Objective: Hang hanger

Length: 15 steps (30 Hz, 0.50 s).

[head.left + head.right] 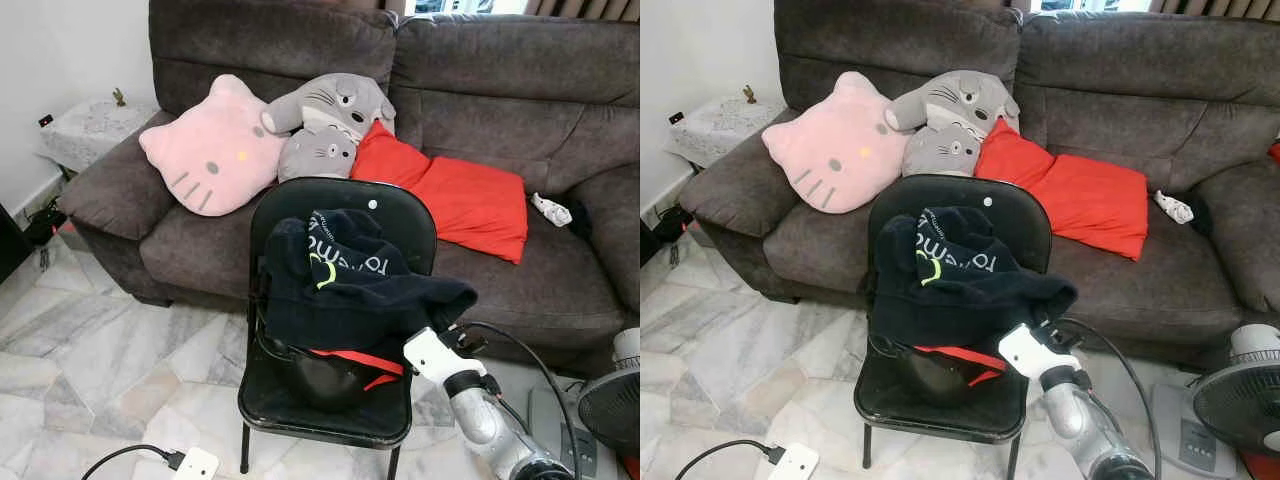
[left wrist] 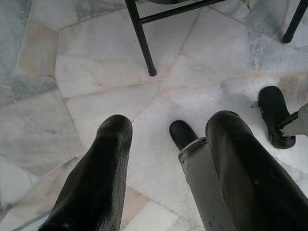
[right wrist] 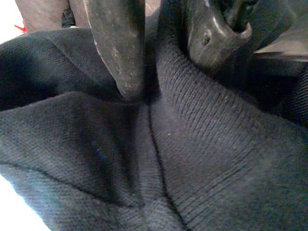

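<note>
A dark navy knit garment (image 1: 345, 285) with light lettering lies heaped over a black folding chair (image 1: 400, 215). Under it, on the seat, sit a black rounded object and a red strip (image 1: 358, 360); whether that strip is a hanger I cannot tell. My right gripper (image 3: 159, 82) reaches into the garment's right edge, where its fingers (image 3: 118, 53) pinch a ridge of the knit fabric. The right arm's white wrist (image 1: 432, 352) shows beside the chair seat. My left gripper (image 2: 168, 122) hangs low over the marble floor with its fingers apart and nothing between them.
Behind the chair stands a dark grey sofa (image 1: 520, 90) with a pink cat cushion (image 1: 210, 150), grey plush toys (image 1: 325, 120) and a red cushion (image 1: 460, 200). A fan (image 1: 612, 400) is at the right, my left arm's white wrist at the lower left.
</note>
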{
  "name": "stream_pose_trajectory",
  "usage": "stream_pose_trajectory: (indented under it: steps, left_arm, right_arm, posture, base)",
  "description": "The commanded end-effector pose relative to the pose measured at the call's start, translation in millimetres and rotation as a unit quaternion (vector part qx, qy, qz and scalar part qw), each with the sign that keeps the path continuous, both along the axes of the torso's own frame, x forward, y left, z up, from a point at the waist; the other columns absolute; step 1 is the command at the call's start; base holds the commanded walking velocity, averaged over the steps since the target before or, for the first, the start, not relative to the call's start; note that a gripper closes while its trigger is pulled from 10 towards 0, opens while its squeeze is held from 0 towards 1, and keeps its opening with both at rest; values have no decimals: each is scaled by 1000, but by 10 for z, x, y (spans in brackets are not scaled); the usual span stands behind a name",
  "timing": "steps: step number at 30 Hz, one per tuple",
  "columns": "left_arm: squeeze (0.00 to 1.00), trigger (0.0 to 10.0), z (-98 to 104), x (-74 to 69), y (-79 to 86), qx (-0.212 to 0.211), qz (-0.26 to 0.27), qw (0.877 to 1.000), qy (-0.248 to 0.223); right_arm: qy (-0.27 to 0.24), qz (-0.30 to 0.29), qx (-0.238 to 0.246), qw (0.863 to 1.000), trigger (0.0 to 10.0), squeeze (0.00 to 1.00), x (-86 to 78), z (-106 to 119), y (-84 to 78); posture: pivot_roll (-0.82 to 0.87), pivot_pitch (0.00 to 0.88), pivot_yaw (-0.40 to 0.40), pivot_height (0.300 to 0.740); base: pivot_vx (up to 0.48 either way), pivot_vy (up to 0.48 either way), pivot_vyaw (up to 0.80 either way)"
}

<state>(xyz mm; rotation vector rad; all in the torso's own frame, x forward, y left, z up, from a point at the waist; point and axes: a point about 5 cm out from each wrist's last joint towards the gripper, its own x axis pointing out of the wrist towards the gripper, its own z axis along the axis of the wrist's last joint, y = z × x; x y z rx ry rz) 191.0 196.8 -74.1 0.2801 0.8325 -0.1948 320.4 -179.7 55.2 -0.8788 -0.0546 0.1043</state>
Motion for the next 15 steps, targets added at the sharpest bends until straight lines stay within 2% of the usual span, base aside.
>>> stream_pose_trajectory:
  steps: [1, 3, 4, 5, 6, 7, 15]
  left_arm:
    - [0, 10000, -27, -62, 36, 7, -2, 1000, 9]
    - [0, 10000, -26, -62, 38, 7, -2, 1000, 10]
    - [0, 10000, -26, -61, 40, 8, -2, 1000, 9]
    - [0, 10000, -25, -61, 41, 8, -3, 1000, 10]
    - [0, 10000, -25, -60, 42, 8, -3, 1000, 10]
    - [0, 10000, -25, -60, 43, 8, -3, 1000, 10]
    - [0, 10000, -24, -58, 44, 9, -4, 1000, 10]
  right_arm:
    - [-2, -7, -5, 1000, 10000, 0, 40, 36, -22]
    - [-3, -9, -6, 1000, 10000, 0, 54, 50, -28]
    - [-4, -12, -7, 1000, 9294, 0, 69, 65, -39]
    - [-5, -13, -7, 1000, 5490, 0, 76, 73, -43]
    - [-6, -14, -7, 1000, 5490, 0, 81, 78, -46]
    - [-7, -15, -6, 1000, 0, 0, 90, 91, -48]
    - [-15, -9, -3, 1000, 0, 0, 119, 132, -22]
  posture:
    - [-99, 99, 18, 740]
    - [-99, 100, 18, 740]
    - [-97, 101, 20, 740]
    - [-96, 102, 21, 740]
    - [-96, 102, 21, 740]
    - [-95, 103, 21, 740]
    - [-96, 105, 21, 740]
  base:
    - [0, 0, 0]
    - [0, 0, 0]
    - [0, 0, 0]
    - [0, 0, 0]
    - [0, 0, 0]
    - [0, 0, 0]
    - [0, 0, 0]
